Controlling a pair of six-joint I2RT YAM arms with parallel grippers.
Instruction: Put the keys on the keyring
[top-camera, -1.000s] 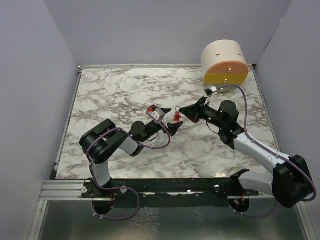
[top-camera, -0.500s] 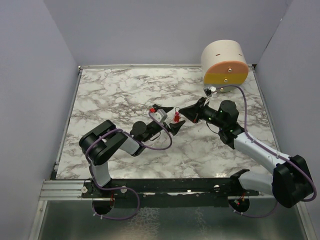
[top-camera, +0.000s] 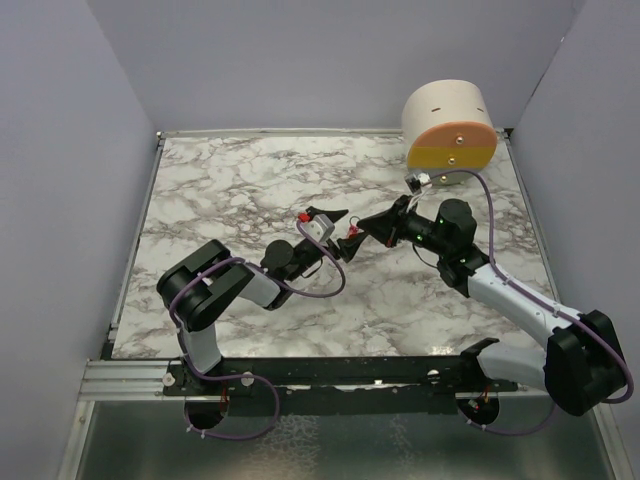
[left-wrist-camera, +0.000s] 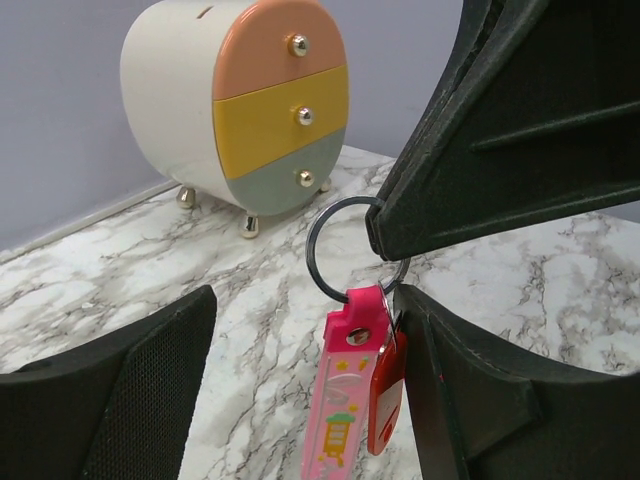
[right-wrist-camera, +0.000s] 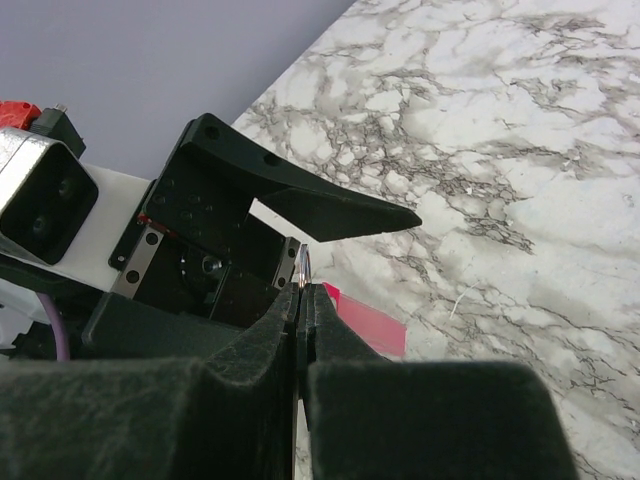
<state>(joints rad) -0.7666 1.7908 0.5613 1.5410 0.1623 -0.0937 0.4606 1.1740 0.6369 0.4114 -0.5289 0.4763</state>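
Keyring (left-wrist-camera: 356, 322) held off the marble table (top-camera: 230, 190), near the middle of the tabletop and between the two grippers. Metal ring (left-wrist-camera: 309, 250) thin, grey, upright, nipped at its rim by the right gripper (right-wrist-camera: 300, 296), fingertips pressed flat together on the wire with a sliver of it showing above them in the right wrist view. Pink strap (left-wrist-camera: 340, 420) hanging straight down from the ring by a moulded pink head with a small silver rivet; face printed with small yellow and orange figures, one ladder-like, too small to read as lettering or a brand. Key (left-wrist-camera: 386, 392) with red plastic head hanging just beside the strap on its right in the left wrist view, blade not visible, upper end hidden behind the strap head; whether threaded on the ring, cannot tell. Left gripper (top-camera: 342, 233) facing the right one, fingers spread wide, strap and key hanging in the gap between them, key close against the finger on the right of the left wrist view; touching or not, cannot tell. Drawer box (left-wrist-camera: 240, 110) at the far right corner of the table, well apart from the grippers: rounded cream body on small gold feet, three drawer fronts stacked peach, yellow and grey-green, one gold knob each, unmarked faces.
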